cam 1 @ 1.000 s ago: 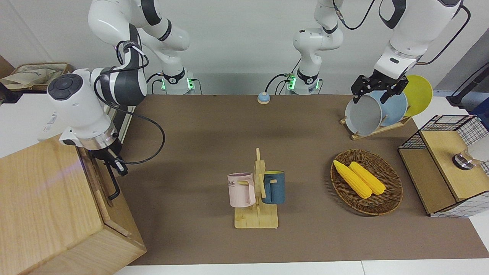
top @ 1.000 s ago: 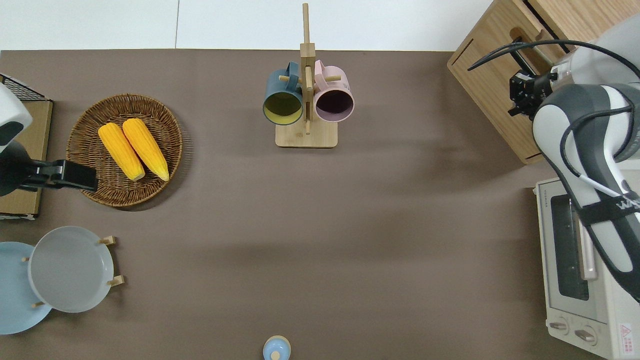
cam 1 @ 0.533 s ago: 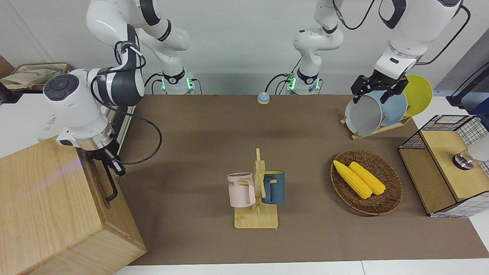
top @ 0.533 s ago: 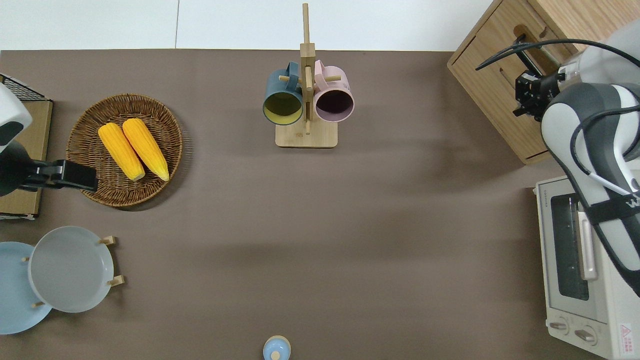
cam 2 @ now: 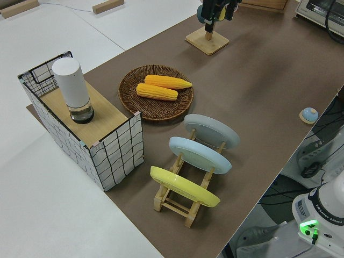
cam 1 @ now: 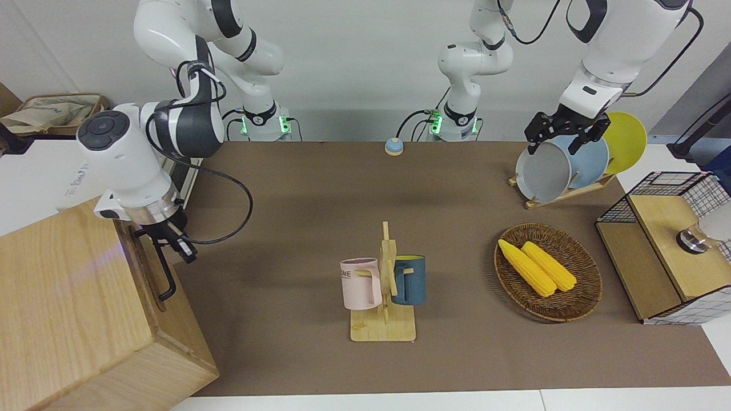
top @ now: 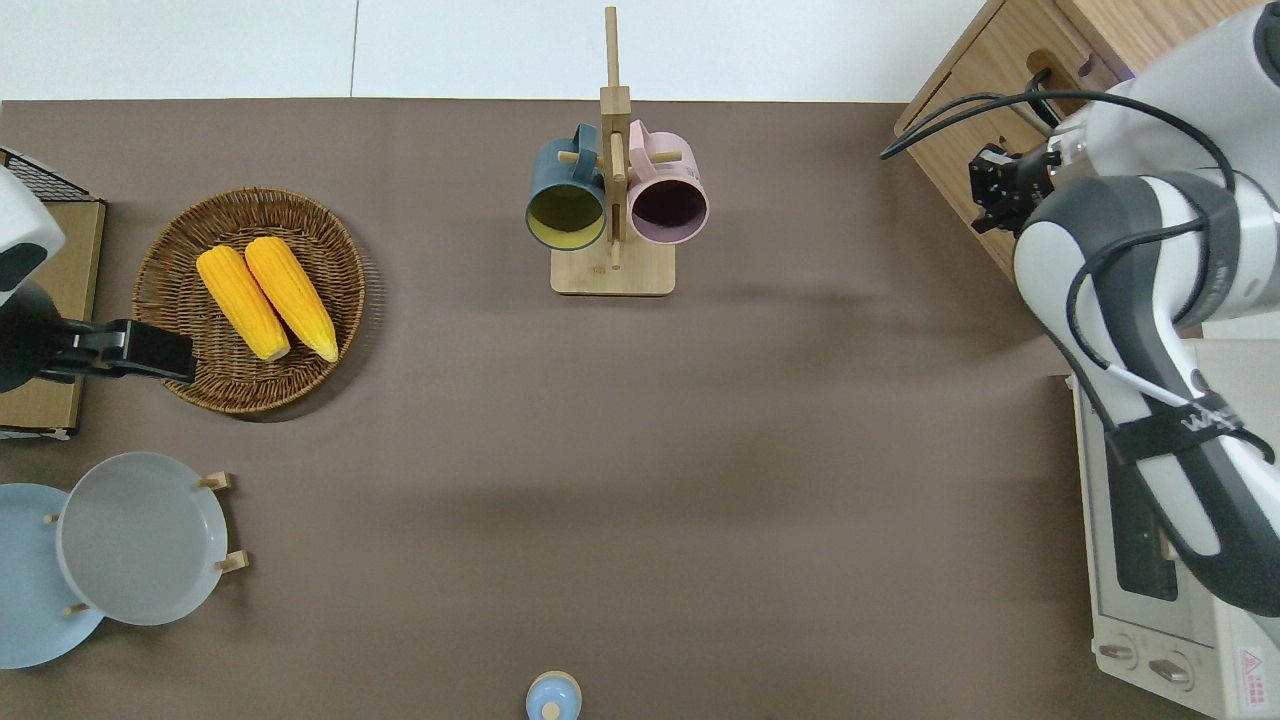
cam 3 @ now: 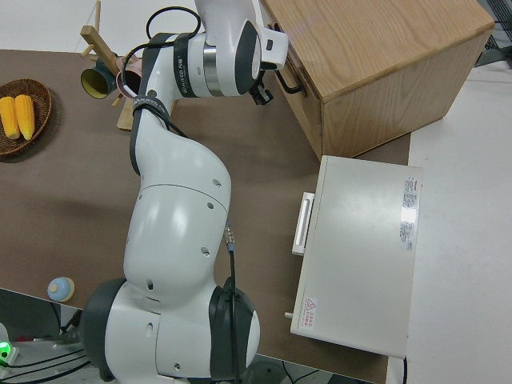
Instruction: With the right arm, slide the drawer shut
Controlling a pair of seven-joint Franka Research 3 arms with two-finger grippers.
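The drawer (cam 1: 146, 264) is the top one of the big light-wood cabinet (cam 1: 63, 308) at the right arm's end of the table. Its front panel sits flush with the cabinet front, and its black loop handle (cam 1: 167, 275) sticks out toward the table's middle. It also shows in the overhead view (top: 1003, 92) and the right side view (cam 3: 298, 98). My right gripper (cam 1: 178, 246) hangs just off the drawer front, beside the handle's end nearer to the robots, with a small gap to it and holding nothing. In the overhead view the right gripper (top: 992, 186) is over the cabinet's front edge. The left arm is parked.
A white toaster oven (top: 1150, 560) stands beside the cabinet, nearer to the robots. A mug stand (cam 1: 384, 291) with two mugs is mid-table. A basket of corn (cam 1: 547, 271), a plate rack (cam 1: 571, 165), a wire-mesh box (cam 1: 668, 245) and a small blue bell (cam 1: 393, 146) are also on the table.
The drawer, slightly out a second ago, has slid flush into the cabinet. My right gripper has since drawn back from its front toward the table's middle.
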